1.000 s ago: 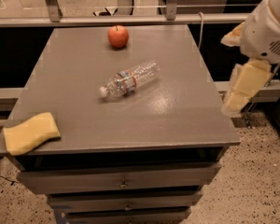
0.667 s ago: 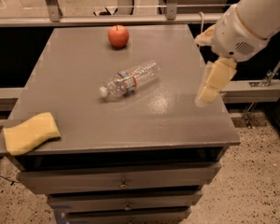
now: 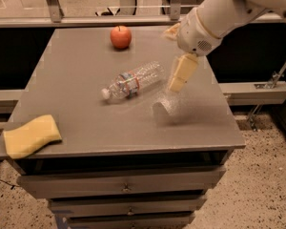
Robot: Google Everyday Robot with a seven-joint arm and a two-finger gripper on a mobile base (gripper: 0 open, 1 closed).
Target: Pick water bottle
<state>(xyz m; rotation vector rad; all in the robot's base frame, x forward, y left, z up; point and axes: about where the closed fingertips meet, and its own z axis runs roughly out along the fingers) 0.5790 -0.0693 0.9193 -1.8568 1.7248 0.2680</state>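
The water bottle lies on its side near the middle of the grey table. It is clear and ribbed, its white cap points to the front left, and it has a red-and-blue label band. My gripper hangs above the table just right of the bottle's base, not touching it. It is open and empty, with one cream finger pointing down and the other further back.
A red apple stands at the table's far edge. A yellow sponge lies at the front left corner. Drawers sit under the tabletop. A metal rail runs behind the table.
My arm has swung left from beyond the table's right edge to over the table, and the gripper is now close beside the bottle. The bottle, apple and sponge have not moved.
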